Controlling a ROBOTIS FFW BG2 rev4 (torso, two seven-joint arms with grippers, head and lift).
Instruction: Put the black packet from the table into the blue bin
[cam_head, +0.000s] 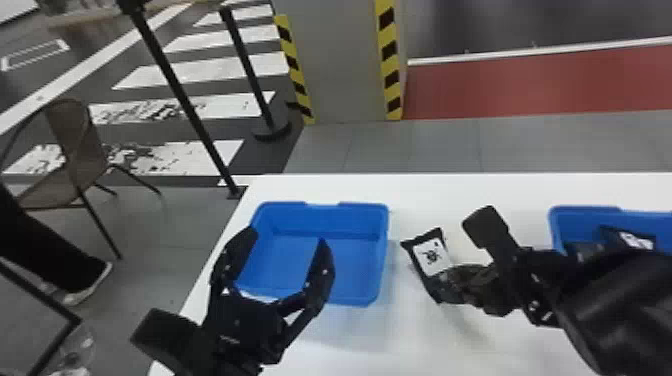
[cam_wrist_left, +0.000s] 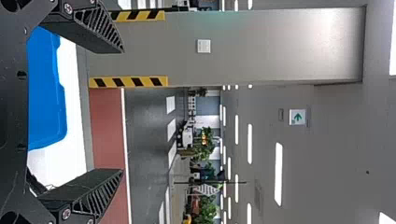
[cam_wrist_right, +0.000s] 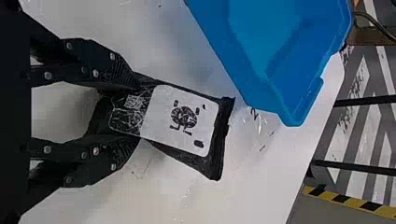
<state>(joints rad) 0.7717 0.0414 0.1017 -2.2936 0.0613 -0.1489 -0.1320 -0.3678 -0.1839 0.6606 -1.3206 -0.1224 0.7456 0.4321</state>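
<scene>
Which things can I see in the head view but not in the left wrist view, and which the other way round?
Head view: the black packet at the right gripper, the right-hand blue bin and a chair.
Left wrist view: a green sign and ceiling lights.
Both: the left gripper, the left-hand blue bin, the table and the striped column.
</scene>
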